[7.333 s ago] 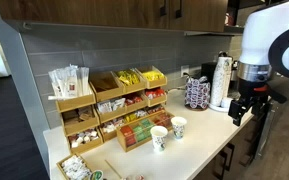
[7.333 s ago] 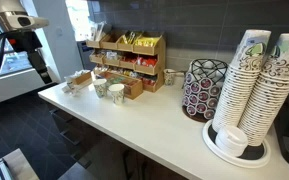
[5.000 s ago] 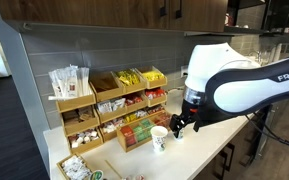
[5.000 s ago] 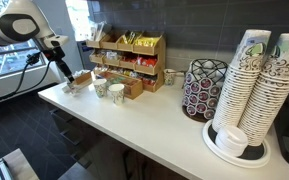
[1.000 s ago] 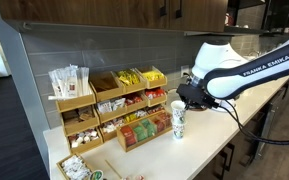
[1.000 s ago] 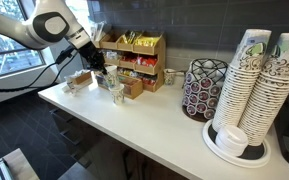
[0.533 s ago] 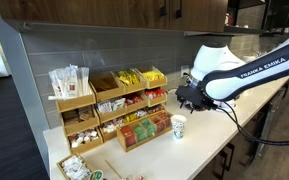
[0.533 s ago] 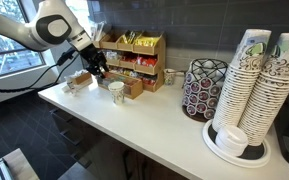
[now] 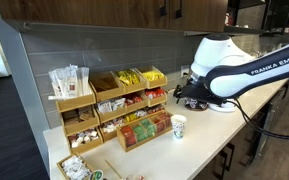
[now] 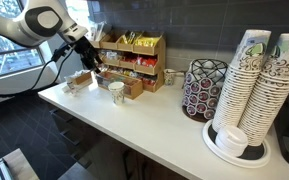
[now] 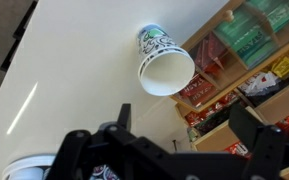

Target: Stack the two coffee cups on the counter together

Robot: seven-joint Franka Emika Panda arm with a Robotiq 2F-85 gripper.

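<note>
The two coffee cups (image 9: 178, 126) show as one white shape with green print, one nested in the other, standing on the pale counter (image 9: 210, 140) in front of the wooden racks. The stack also shows in an exterior view (image 10: 116, 93) and, mouth up, in the wrist view (image 11: 162, 58). My gripper (image 9: 189, 102) hangs above the stack and a little to its side, clear of it. It is open and empty in the wrist view (image 11: 184, 125) and sits up near the racks in an exterior view (image 10: 94, 64).
Wooden racks of tea and sugar packets (image 9: 124, 100) stand along the wall right behind the cups. A dark patterned pod holder (image 10: 204, 88) and tall stacks of paper cups (image 10: 254, 85) stand further along the counter (image 10: 154, 125). A small stack of white cup lids sits near the counter's end.
My gripper has let go of the upper cup, which now sits down inside the lower one. The gripper has moved away from the stack.
</note>
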